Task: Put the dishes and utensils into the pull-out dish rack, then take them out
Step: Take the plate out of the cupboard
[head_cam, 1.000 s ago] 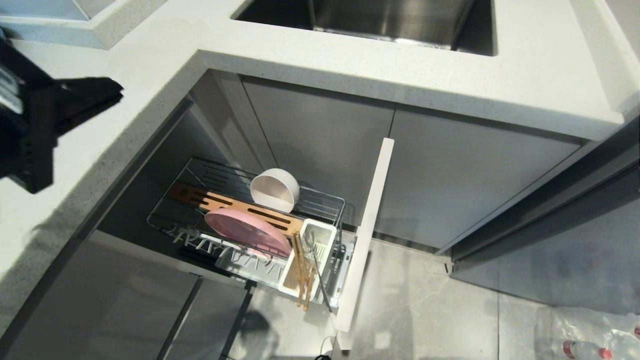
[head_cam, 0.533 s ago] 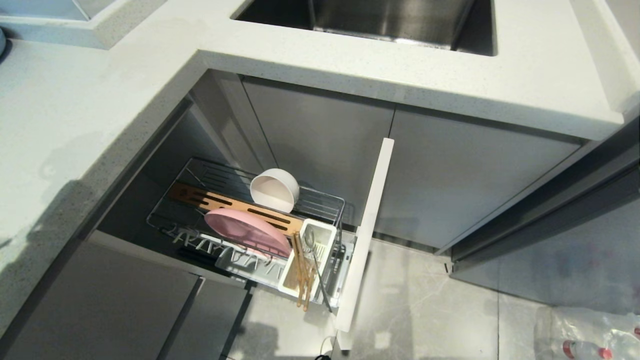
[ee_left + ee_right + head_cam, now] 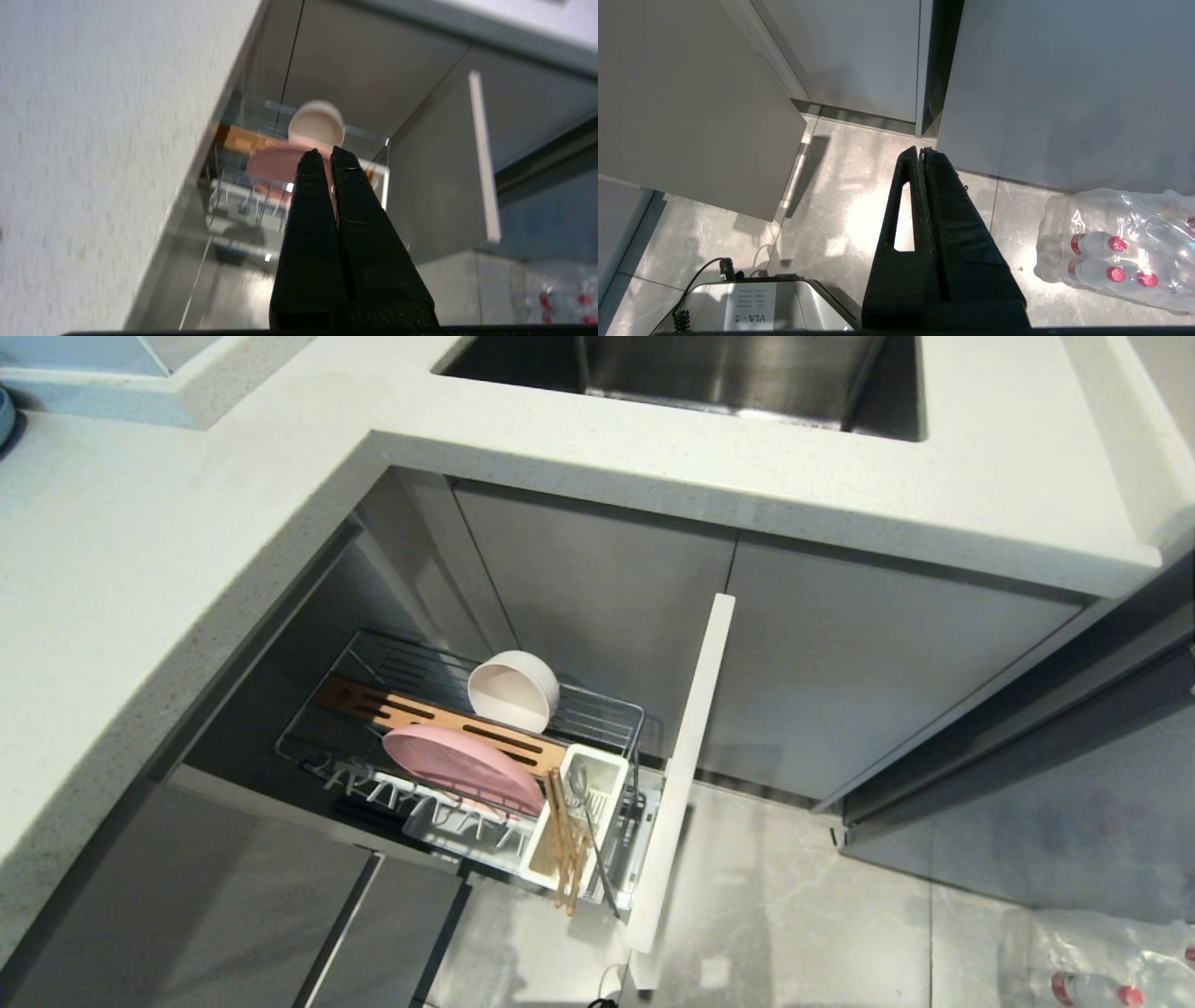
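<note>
Standing pulled out from the grey cabinet under the pale speckled stone countertop (image 3: pixel 140 569), the chrome wire pull-out dish rack (image 3: pixel 597 714) is loaded; small round cream-white bowl (image 3: pixel 513 689) lies tipped on its side at the rack's far edge, just behind the brown slotted wooden strip (image 3: pixel 392 707); flat pink oval plate (image 3: pixel 462 767) leans over that strip, near the bowl; long light-brown wooden chopsticks (image 3: pixel 565 845) and slim grey metal spoon (image 3: pixel 588 826) rest side by side in the white plastic cutlery box (image 3: pixel 609 775), their ends sticking out past its near rim, next to the pale drawer front (image 3: pixel 686 765); left gripper (image 3: pixel 326 156), outside the head view, is held back from the rack, pointing towards it, jaws clenched together on nothing; right gripper (image 3: pixel 920 151) parked over the marbled floor tiles (image 3: pixel 840 196), jaws pressed together, empty; shrink-wrapped pack of red-capped bottles (image 3: pixel 1115 247) lies on the floor nearby.
</note>
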Robot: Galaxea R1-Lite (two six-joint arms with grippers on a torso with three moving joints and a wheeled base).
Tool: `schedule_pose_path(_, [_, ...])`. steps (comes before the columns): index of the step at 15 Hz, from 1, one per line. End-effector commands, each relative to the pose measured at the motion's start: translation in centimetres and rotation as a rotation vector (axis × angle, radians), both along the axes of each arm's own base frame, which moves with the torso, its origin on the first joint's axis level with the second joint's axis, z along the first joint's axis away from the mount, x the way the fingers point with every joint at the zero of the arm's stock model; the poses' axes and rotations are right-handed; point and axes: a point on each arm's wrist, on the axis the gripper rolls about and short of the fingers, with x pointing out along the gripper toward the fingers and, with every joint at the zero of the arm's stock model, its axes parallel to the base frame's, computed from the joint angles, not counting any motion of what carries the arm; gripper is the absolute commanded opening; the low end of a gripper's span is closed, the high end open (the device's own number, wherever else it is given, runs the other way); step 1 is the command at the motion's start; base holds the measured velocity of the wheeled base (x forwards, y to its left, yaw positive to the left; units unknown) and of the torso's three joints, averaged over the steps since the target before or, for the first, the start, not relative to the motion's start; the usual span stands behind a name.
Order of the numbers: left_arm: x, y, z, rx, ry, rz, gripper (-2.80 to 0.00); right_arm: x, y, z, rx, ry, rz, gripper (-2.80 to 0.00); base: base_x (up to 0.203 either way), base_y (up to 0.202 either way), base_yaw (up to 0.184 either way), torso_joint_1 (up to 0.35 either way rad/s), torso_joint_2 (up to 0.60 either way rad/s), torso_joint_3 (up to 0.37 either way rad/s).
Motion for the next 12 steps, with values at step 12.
schedule_pose_path(12, [4.6, -0.1, -17.4, 0.195, 0.058, 0.113, -2.80, 0.0, 0.0, 0.0, 0.000, 0.002, 0.000, -2.80, 0.000, 0.000, 0.000, 0.000, 0.00, 0.000])
